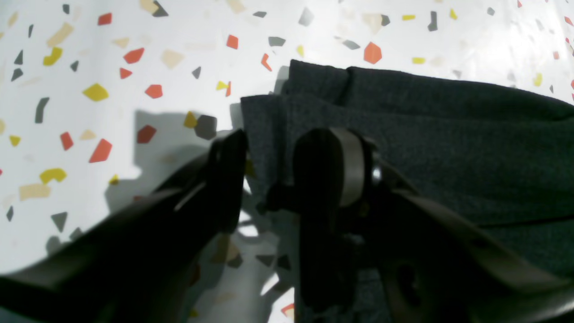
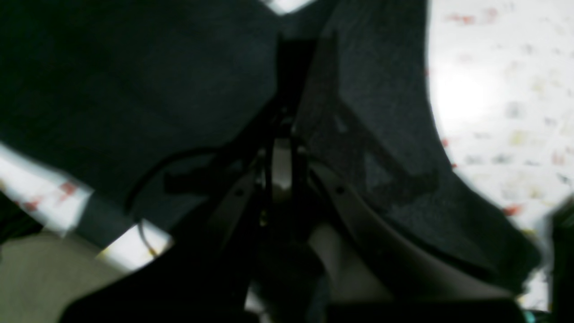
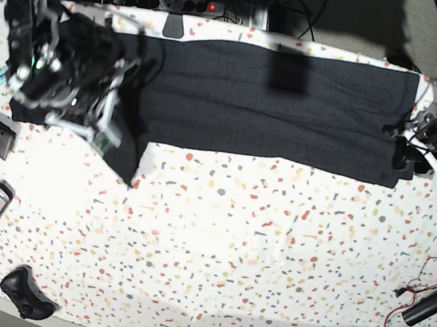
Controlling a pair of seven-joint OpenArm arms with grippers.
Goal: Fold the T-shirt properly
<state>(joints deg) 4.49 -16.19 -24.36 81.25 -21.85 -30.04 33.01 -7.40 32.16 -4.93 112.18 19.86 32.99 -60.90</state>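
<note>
Across speckled table (image 3: 214, 260): one black T-shirt (image 3: 276, 90); two arms; left fingers (image 1: 287, 175) apart, right fingers (image 2: 282, 152) together.

We see the shirt (image 3: 275, 98) as black cloth, no print showing, spread in a long, wide band across the upper part of the speckled table in the base view, its length running left to right. Near edge folded up and over in a lengthwise strip; at the view's right end the layers sit offset, with small creases and a corner jutting past the layer beneath. Toward the view's left we note bunching, a tapering flap slanting down toward the near side, and more dark cloth out beyond it.
</note>
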